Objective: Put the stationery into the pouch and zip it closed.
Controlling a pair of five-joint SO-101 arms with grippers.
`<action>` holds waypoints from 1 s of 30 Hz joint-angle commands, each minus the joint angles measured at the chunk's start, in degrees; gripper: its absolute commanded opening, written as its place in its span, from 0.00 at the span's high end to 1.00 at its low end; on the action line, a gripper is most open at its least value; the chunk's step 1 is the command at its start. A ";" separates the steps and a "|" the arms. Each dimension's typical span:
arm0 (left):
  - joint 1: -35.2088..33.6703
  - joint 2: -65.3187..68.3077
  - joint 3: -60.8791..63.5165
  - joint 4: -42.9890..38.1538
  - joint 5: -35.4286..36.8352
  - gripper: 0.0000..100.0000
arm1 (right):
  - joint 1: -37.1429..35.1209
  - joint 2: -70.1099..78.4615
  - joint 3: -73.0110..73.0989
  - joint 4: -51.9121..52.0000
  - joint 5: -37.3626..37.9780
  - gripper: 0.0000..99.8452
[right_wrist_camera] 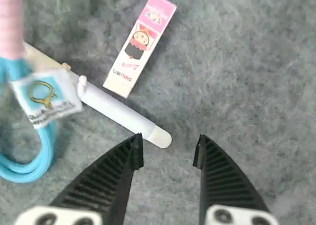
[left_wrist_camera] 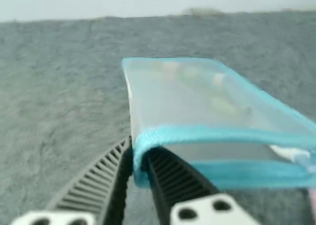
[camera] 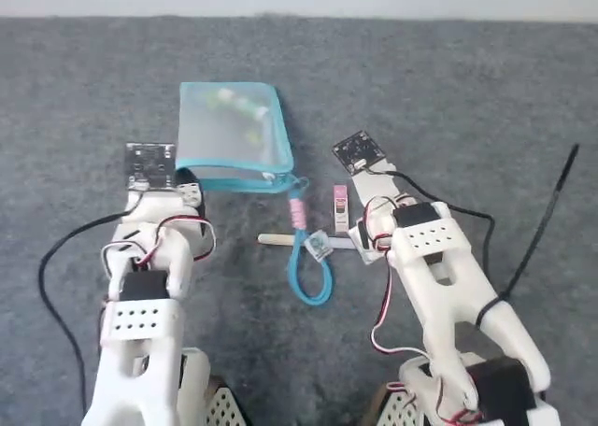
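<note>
Nearest, my left gripper [left_wrist_camera: 137, 161] pinches the pouch [left_wrist_camera: 197, 101] by its zipper-edge corner, presumably anchoring it for loading; my right gripper [right_wrist_camera: 168, 148] hangs spread above the white pen [right_wrist_camera: 118, 114], ready to grasp.

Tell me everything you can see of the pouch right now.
The pouch is a flat translucent plastic sleeve with teal fabric trim, lying on the grey table. Pale items show through it. Its near mouth looks partly open. The left gripper has its jaws shut on one trim corner; a teal strap trails from the other.
</note>
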 commanded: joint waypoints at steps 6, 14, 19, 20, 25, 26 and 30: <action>-2.11 -0.62 -4.35 0.09 1.14 0.99 | 0.40 -0.40 -0.70 -0.75 -0.18 0.82; -2.02 -0.79 -4.35 0.09 0.88 0.99 | -2.15 0.04 -0.53 -0.04 16.00 0.82; -2.02 -0.88 -4.35 0.09 0.88 0.99 | -2.95 0.13 -0.35 0.22 19.87 0.82; -2.02 -0.88 -4.35 0.09 0.88 0.99 | -2.86 0.13 0.00 0.22 20.84 0.82; -2.02 -0.70 -4.35 0.09 0.88 0.99 | -2.77 0.13 3.34 -0.31 27.78 0.82; -2.02 -0.70 -4.35 0.09 0.88 0.99 | -2.68 0.13 3.60 -0.48 27.87 0.82; -2.02 -0.62 -4.26 0.09 0.88 0.99 | -2.86 0.22 3.87 -0.66 27.78 0.82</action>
